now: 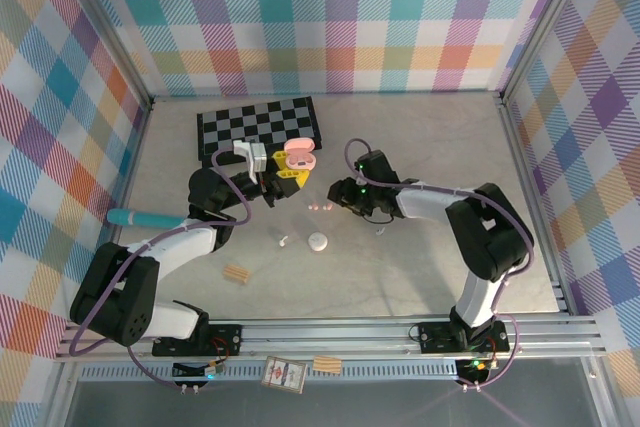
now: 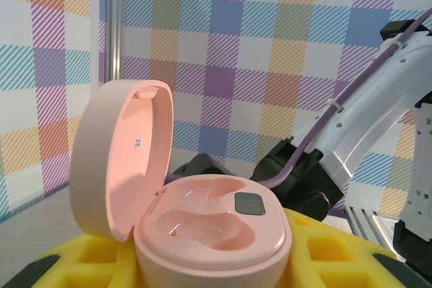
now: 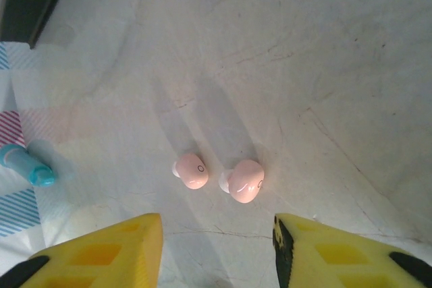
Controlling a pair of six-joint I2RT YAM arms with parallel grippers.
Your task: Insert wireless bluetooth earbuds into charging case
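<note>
**A:** Top view?
**B:** Your left gripper [image 1: 288, 175] is clamped on the open pink case [image 1: 298, 155]. The two pink earbuds [image 1: 320, 207] lie on the table [image 1: 420, 277], just left of your right gripper [image 1: 343, 199].
**A:** Left wrist?
**B:** Case sits between the yellow fingers [image 2: 81, 268], lid up.
**A:** Right wrist?
**B:** Jaws partly open. Earbuds side by side, just ahead of the gap, untouched.

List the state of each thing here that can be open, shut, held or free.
Pink case: lid open, sockets empty, gripped by left hand.
Pink earbuds: two, loose on the table.
White case: looks closed, on the table.
Right hand: open, above the pink earbuds.
</note>
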